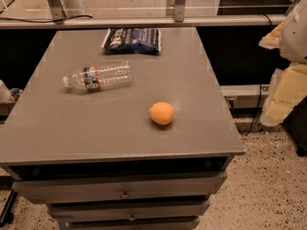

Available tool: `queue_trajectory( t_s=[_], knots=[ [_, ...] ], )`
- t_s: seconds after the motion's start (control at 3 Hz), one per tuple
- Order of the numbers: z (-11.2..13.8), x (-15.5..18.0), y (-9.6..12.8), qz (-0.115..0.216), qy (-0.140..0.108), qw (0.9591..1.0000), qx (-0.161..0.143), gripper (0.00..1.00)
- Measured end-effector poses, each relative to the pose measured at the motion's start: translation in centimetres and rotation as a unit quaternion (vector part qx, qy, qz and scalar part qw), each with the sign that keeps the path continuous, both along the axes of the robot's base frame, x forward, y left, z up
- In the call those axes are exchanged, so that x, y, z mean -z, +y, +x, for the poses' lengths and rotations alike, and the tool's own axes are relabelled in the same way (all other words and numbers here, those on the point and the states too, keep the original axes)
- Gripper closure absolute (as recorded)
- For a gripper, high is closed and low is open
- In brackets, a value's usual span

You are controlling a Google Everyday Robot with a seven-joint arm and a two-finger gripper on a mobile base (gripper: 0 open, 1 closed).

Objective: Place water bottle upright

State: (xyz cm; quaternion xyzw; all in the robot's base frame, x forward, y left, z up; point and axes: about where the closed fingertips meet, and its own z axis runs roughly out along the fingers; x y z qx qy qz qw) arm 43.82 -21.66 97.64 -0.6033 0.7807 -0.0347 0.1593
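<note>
Lab, grey drawer cabinet (120, 191), speckled floor (268, 200), hand (284, 76) at right edge

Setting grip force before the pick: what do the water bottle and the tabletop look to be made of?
Water bottle: thin clear plastic with a glossy finish, since its ribbed walls are see-through and catch highlights. Tabletop: smooth matte grey with a faint sheen. It could be painted metal or laminate, and the view doesn't settle which. The tool is beyond the table's right edge, away from both.
</note>
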Motion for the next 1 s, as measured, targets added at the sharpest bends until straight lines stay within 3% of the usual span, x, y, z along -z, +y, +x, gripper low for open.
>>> queue_trajectory(
  t_s=[0.33, 0.67, 1.0],
  knots=[
    [0.0, 0.0, 0.0, 0.000, 0.000, 1.0000, 0.000, 0.00],
    [1.5, -1.2, 1.3, 0.007, -0.004, 0.9998, -0.020, 0.00],
    [3.5, -3.5, 7.5, 0.016, -0.025, 0.9965, -0.078, 0.00]
  ],
)
